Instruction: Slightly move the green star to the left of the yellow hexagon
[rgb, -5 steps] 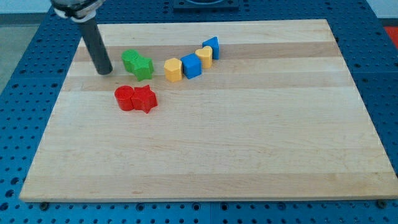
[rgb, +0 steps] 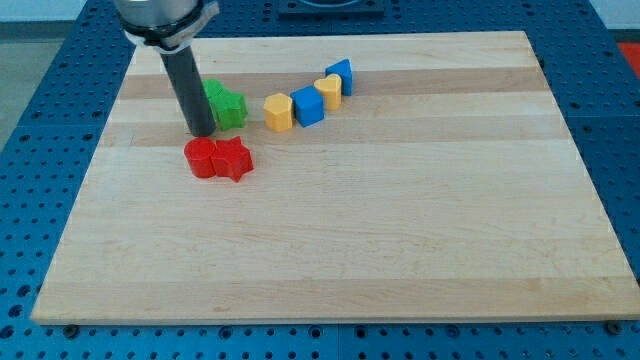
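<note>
My tip (rgb: 202, 133) sits planted against the green star's (rgb: 229, 107) left side, just above the red blocks (rgb: 219, 158). The star, bright green with stubby points, lies left of the yellow hexagon (rgb: 279, 112).

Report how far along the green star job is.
Done: my tip sits at the view's left of the green star, just above the red blocks, with the rod hiding part of the green pair. In hand: lining up on the star; contact cannot be told. Left: the star lies to the view's left of the yellow hexagon with a gap between them, so the small nudge looks not yet done.
</note>
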